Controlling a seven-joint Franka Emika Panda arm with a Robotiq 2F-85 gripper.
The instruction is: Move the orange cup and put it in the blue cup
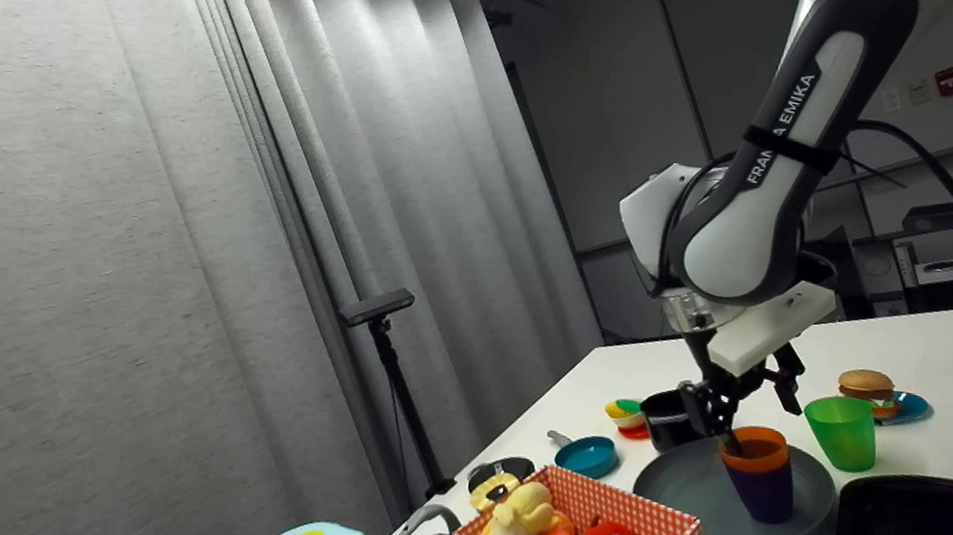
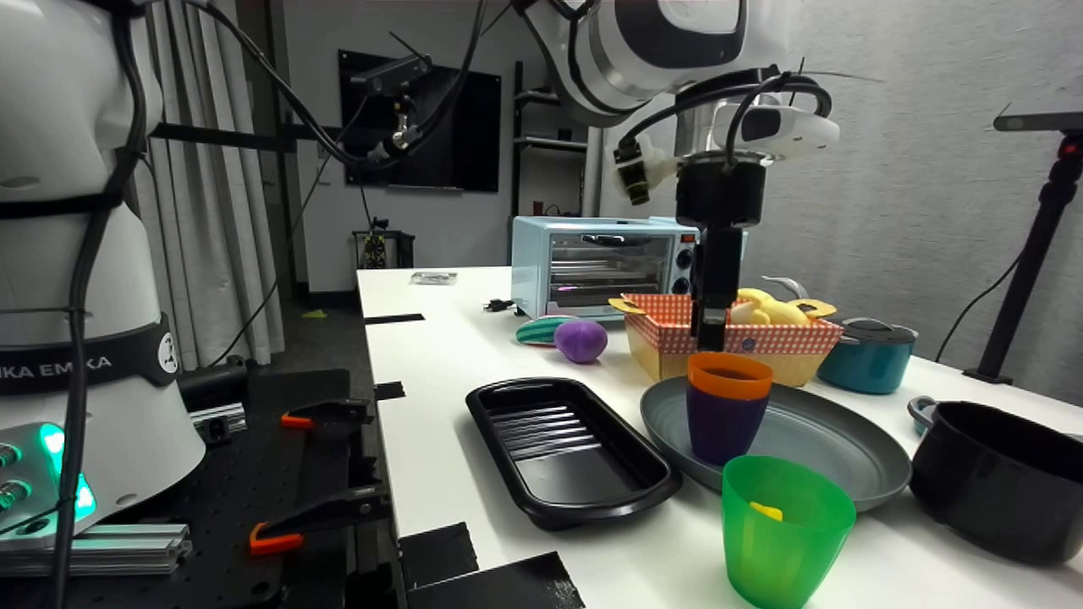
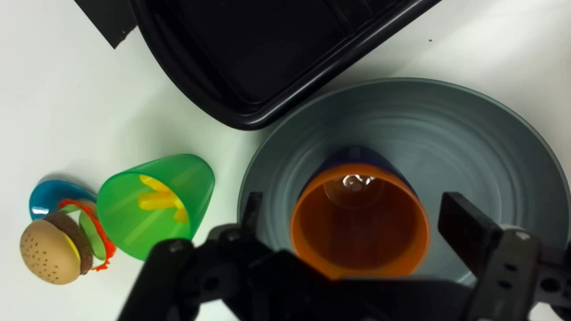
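Observation:
The orange cup stands nested in a narrow dark blue-purple cup, with only its orange upper band and rim showing. In an exterior view the orange cup and the dark cup stand upright on a grey plate. A wide, bowl-like blue dish shows beside the toy burger. My gripper is open, with a finger on each side of the orange cup and gaps visible on both sides. In an exterior view the gripper reaches down past the rim; I cannot tell whether it touches.
A green cup with yellow pieces inside stands beside the plate. A black tray lies close to the plate. A black pot, a checkered basket of toys, a toy burger and a light-blue oven are around.

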